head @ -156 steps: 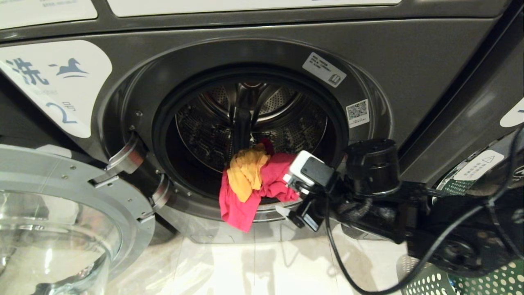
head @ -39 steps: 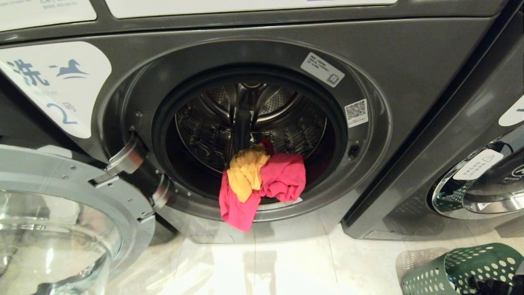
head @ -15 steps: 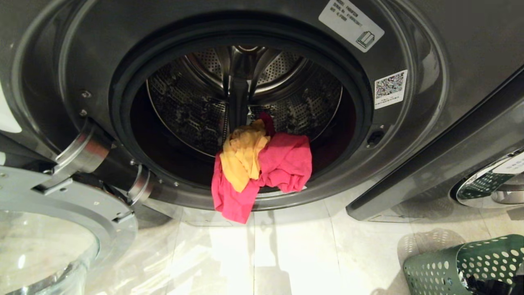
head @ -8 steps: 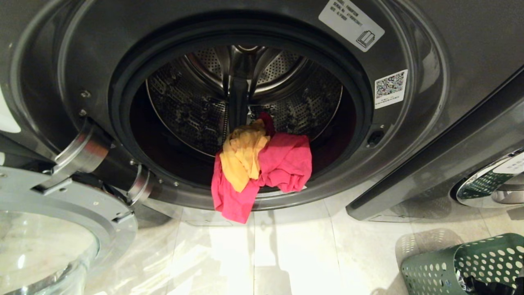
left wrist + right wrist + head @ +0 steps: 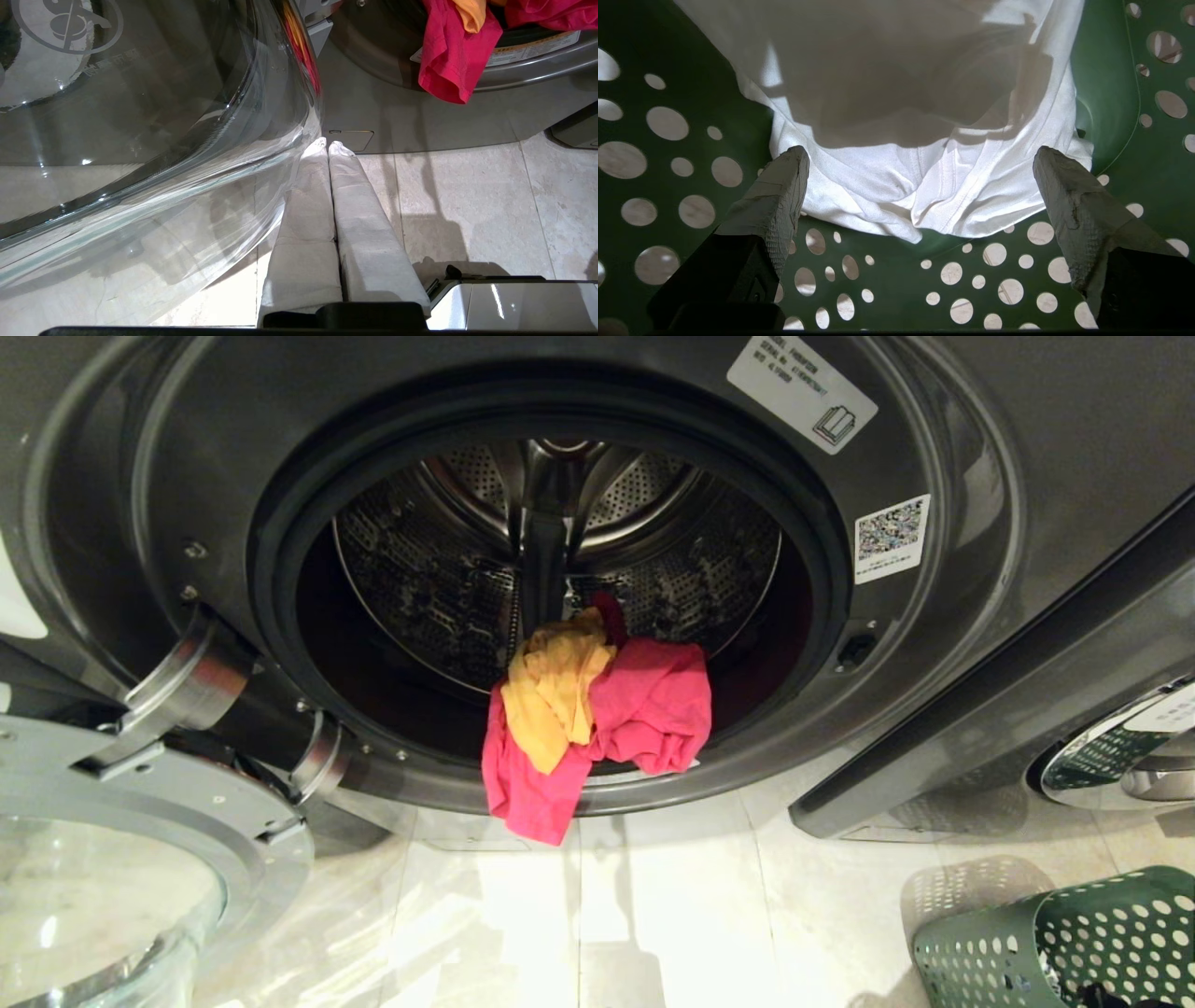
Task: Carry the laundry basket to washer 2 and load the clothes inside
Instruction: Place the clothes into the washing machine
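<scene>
The clothes are split: the pink (image 5: 644, 709) and yellow (image 5: 551, 686) garments hang over the lip of washer 2 (image 5: 952, 616) exactly as they did a second ago, while the white one (image 5: 920, 140) lies in the basket (image 5: 1055, 943) on the floor at right, which has edged slightly in the head view. The right gripper (image 5: 920, 186) is down inside the basket with fingers spread wide either side of the white garment, holding nothing, so picking up the last piece looks imminent. The left gripper (image 5: 327, 147) rests with fingers shut and empty beside the open glass door (image 5: 140, 140), above pale glossy floor tiles (image 5: 672, 915), with another grey washer (image 5: 1120, 756) to the right.
</scene>
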Controlling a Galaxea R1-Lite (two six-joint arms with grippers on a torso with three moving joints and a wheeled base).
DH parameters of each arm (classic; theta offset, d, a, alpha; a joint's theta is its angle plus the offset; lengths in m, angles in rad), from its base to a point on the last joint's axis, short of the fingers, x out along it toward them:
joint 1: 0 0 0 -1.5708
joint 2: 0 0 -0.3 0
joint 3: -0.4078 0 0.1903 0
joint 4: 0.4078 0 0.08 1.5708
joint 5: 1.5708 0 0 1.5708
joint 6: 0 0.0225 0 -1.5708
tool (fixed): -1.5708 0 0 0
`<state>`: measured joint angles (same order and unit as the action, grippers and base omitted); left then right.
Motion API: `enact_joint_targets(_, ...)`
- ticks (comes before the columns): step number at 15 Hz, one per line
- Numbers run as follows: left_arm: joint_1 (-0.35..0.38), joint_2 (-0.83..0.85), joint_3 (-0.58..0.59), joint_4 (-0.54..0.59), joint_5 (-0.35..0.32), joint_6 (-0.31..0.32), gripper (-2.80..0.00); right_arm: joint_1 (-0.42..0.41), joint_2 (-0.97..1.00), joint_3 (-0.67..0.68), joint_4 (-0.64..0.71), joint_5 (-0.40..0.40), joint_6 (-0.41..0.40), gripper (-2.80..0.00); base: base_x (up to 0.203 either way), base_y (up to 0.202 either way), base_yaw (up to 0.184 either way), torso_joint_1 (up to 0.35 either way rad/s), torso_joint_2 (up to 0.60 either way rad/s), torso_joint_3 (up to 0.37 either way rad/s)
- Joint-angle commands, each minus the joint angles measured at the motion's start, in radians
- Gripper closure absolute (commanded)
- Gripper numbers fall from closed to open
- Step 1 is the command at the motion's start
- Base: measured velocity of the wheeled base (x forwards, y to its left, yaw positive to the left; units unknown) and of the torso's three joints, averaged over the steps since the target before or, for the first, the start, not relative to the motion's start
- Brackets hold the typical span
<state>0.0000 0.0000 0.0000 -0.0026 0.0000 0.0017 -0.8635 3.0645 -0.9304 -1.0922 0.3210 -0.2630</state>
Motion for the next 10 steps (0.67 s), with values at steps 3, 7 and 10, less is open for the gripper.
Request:
enact_joint_targets(3, 0.000, 0.000, 0.002, 0.000, 0.000, 0.000, 0.00, -0.090, 0.005, 0.000, -0.006, 0.182, 0.004, -2.80, 0.000, 0.000, 0.000, 0.000, 0.00, 0.000)
enact_joint_targets(7, 0.000, 0.000, 0.002, 0.000, 0.000, 0.000, 0.00, -0.100, 0.007, -0.007, 0.023, 0.291, 0.089, -2.80, 0.000, 0.000, 0.000, 0.000, 0.00, 0.000)
enact_joint_targets(10, 0.000, 0.000, 0.002, 0.000, 0.000, 0.000, 0.00, -0.097, 0.008, -0.033, 0.066, 0.290, 0.093, -2.80, 0.000, 0.000, 0.000, 0.000, 0.00, 0.000)
